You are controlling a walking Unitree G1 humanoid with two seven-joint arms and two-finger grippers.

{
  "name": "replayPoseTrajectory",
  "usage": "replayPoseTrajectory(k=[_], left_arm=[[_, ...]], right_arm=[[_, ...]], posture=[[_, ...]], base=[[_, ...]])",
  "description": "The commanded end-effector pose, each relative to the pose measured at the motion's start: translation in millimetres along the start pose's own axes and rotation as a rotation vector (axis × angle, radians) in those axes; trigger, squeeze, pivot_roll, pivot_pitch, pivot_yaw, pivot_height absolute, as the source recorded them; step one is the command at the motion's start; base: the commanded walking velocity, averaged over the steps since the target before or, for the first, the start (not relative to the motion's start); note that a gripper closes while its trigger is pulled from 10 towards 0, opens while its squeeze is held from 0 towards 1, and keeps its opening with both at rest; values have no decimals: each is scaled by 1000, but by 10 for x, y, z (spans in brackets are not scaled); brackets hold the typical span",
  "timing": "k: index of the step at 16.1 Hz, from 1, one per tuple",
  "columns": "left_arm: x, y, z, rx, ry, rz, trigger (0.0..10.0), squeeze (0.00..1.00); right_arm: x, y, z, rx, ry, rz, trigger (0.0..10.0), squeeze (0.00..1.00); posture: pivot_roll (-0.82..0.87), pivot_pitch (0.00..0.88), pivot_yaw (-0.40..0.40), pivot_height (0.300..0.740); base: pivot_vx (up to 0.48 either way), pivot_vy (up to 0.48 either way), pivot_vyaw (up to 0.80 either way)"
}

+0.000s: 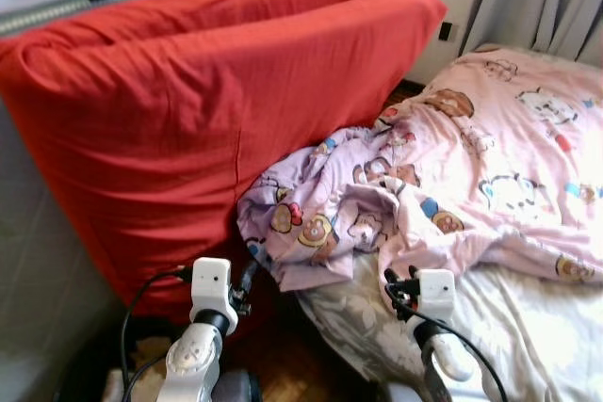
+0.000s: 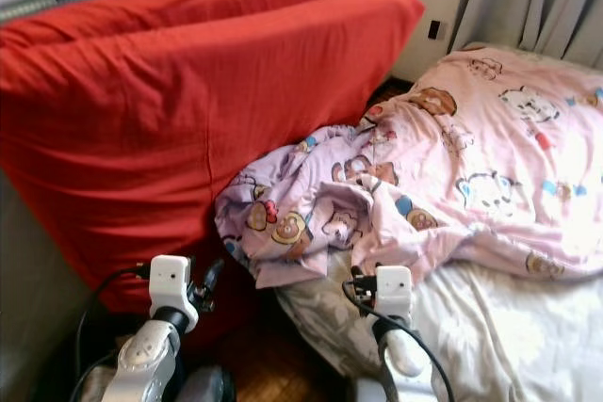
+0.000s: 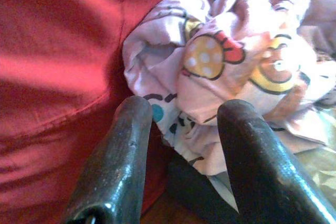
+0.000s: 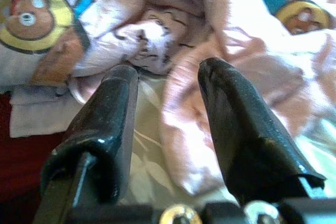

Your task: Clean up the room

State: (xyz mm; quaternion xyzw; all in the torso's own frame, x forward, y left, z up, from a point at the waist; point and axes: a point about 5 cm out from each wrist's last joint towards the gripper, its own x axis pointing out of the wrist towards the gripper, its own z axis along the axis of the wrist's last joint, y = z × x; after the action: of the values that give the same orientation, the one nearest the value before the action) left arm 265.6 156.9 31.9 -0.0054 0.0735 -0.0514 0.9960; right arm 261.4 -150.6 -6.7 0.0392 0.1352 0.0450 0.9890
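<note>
The step in hand is judged to be the approach to the quilt [image 1: 452,167], which lies rumpled on the bed [image 1: 528,327], its bunched corner hanging over the bed edge against the red cushion [image 1: 188,110]. The left gripper [image 3: 184,145] is held wide, empty, just short of that corner. The right gripper [image 4: 168,129] is likewise spread and empty, over a fold near the sheet. Next, each gripper is to be advanced onto a fold and closed, so the quilt can be drawn flat.
</note>
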Motion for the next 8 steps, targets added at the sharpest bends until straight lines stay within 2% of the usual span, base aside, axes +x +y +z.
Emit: replayPoseTrajectory(k=[1, 2, 6, 8], left_arm=[[-34, 103, -8, 9, 9, 27, 10000, 0], [-43, 105, -9, 10, 8, 27, 10000, 0], [-83, 125, -3, 15, 3, 32, 10000, 0], [-103, 133, -6, 19, 5, 30, 10000, 0]], right_arm=[[44, 95, 27, 6, -1, 26, 10000, 0], [45, 101, 22, 5, 2, 27, 10000, 0], [131, -25, 15, 9, 91, -55, 10000, 0], [167, -40, 18, 7, 127, -62, 10000, 0]], posture=[[-25, 54, 28, 607], [-23, 58, 29, 607], [-8, 84, 37, 607], [-4, 91, 39, 607]], base=[[289, 0, 0], [281, 0, 0], [0, 0, 0], [0, 0, 0]])
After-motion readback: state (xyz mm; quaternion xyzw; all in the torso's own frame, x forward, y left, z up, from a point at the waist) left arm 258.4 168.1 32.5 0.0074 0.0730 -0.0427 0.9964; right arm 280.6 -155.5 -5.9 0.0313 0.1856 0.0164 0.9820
